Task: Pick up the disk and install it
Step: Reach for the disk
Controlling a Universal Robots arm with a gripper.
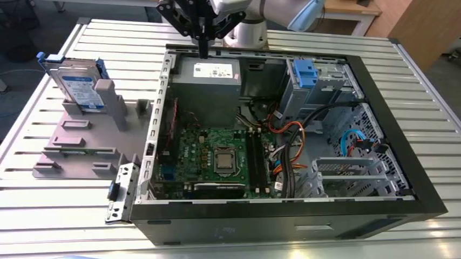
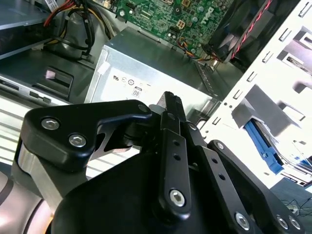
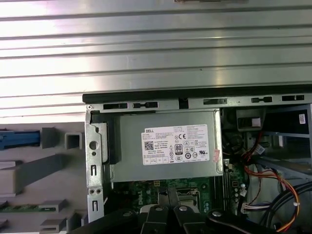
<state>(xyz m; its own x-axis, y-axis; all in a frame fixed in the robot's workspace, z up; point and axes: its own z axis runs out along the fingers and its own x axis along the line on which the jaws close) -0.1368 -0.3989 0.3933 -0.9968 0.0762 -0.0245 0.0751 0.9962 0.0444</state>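
The disk (image 1: 78, 85), silver with a white-and-blue label and blue rails, stands on edge in the grey slotted holder (image 1: 83, 137) on the exterior view's left, outside the computer case. Its blue rail (image 3: 19, 138) appears in the first wrist view, and a blue rail (image 2: 263, 142) in the second wrist view. My gripper (image 1: 204, 52) hangs over the case's rear edge, above the power supply (image 1: 209, 73), well to the right of the disk. Its fingers are shut together with nothing between them, as both wrist views show (image 2: 171, 100) (image 3: 169, 195).
The open computer case (image 1: 403, 213) lies on a slatted metal table (image 1: 43, 216). Inside are the green motherboard (image 1: 216, 156), cables, and a grey drive bay with a fixed blue bracket (image 1: 305, 73). A loose metal bracket (image 1: 121, 194) lies by the case's left wall.
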